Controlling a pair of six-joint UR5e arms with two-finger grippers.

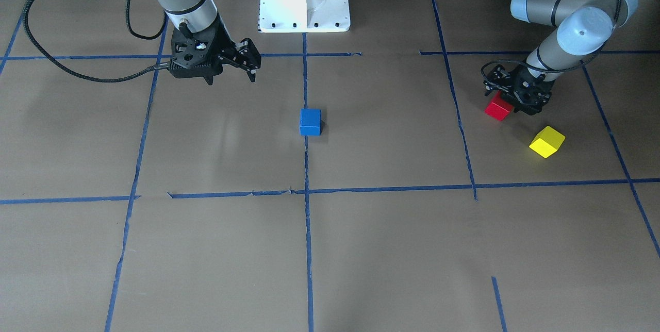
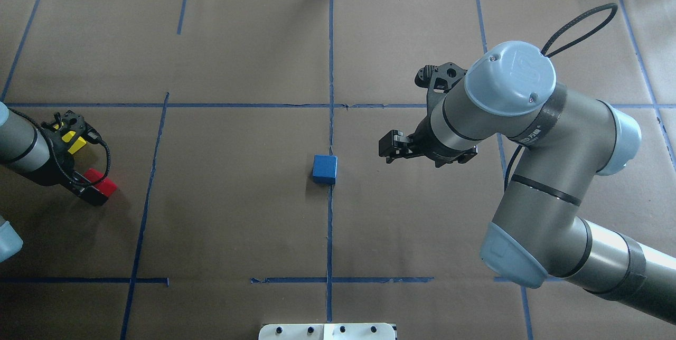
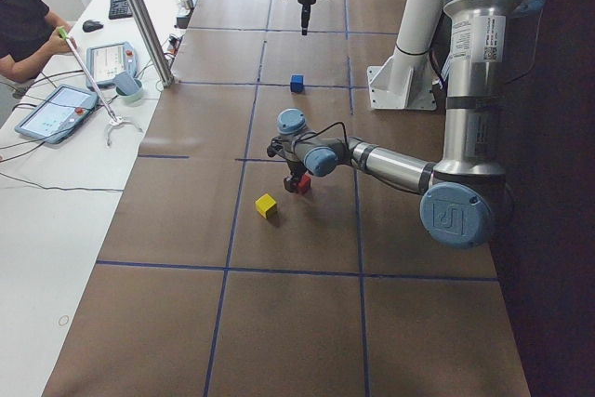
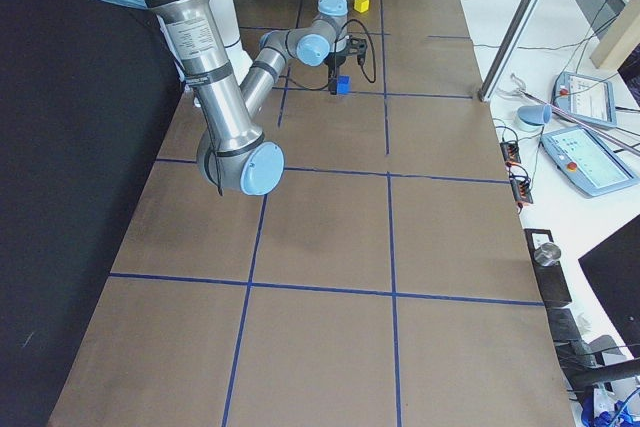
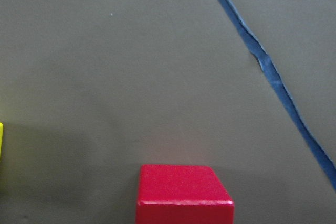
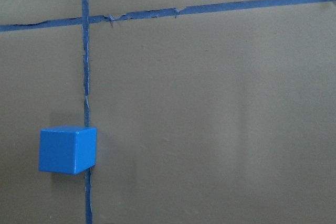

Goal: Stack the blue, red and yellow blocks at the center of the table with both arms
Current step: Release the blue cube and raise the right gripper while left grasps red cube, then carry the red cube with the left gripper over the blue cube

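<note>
Starting to close over the red block [image 1: 498, 108] near the table's left end, the left gripper [image 1: 513, 98] is looking still wide open about its sides, though its fingertips are hiding from every view. The blue block [image 1: 310, 121] is sitting at the centre on the tape line [image 1: 307, 218], and the yellow block [image 1: 547, 142] is lying near the red one, apart from it. All three are showing as smooth, painted, sharp-edged cubes, so a shallow pinch is risking a slip or twist, and an off-square landing is threatening to shove the blue one across the flat brown paper [image 1: 386, 249]. The right gripper [image 2: 384, 148] is hovering beside the blue block with jaws apart, inviting a clash there.
</note>
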